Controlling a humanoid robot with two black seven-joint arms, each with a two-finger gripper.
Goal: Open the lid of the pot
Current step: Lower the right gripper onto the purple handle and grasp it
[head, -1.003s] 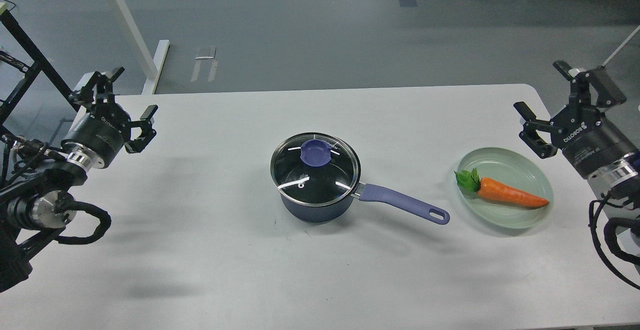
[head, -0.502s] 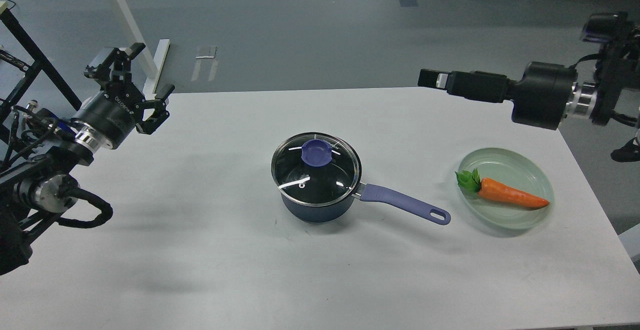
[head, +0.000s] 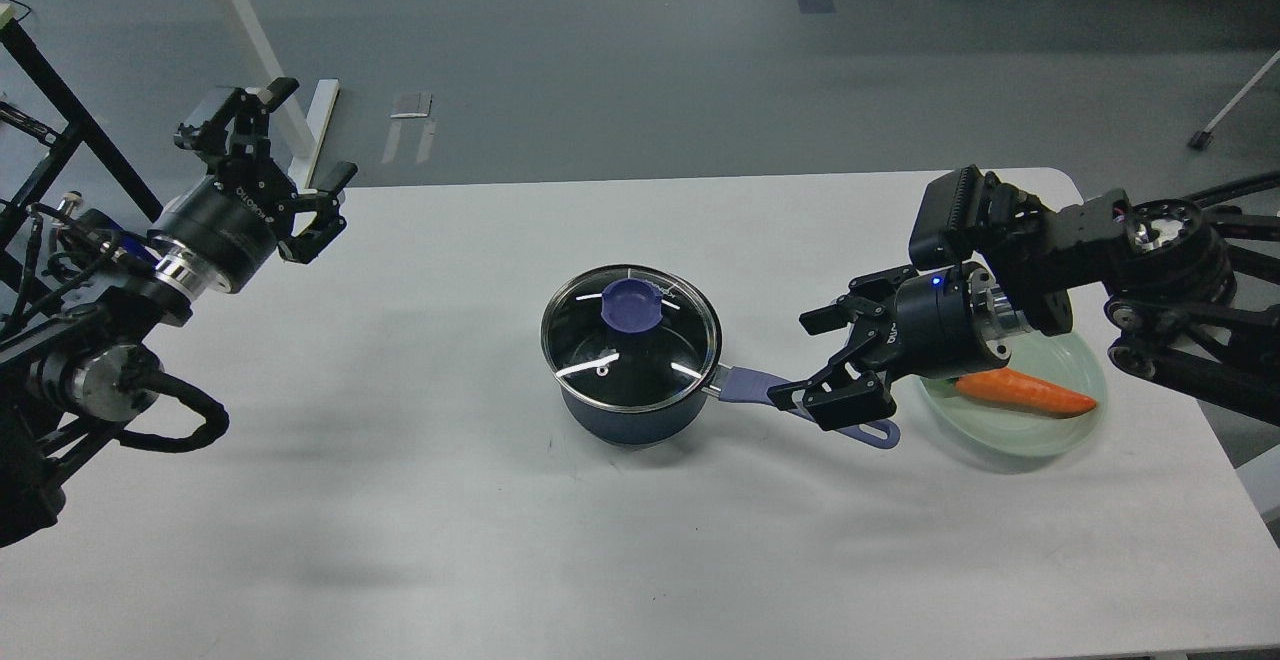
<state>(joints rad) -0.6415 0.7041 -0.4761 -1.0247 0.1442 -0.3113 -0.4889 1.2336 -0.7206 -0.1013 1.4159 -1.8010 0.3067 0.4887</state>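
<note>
At the desk's (head: 400,540) centre sits the saucepan (head: 628,410), glass lid (head: 630,337) seated; my right claw (head: 815,365), spread wide at its three o'clock over the handle (head: 750,387), should steady that while my open left claw (head: 290,170) takes the knob (head: 632,304).

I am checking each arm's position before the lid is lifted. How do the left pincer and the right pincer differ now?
The left pincer is raised near the table's far left corner, away from the saucepan; the right pincer is low, over the saucepan's purple handle. The left points level and away; the right points sideways toward the glass lid. Both are open and empty.
</note>
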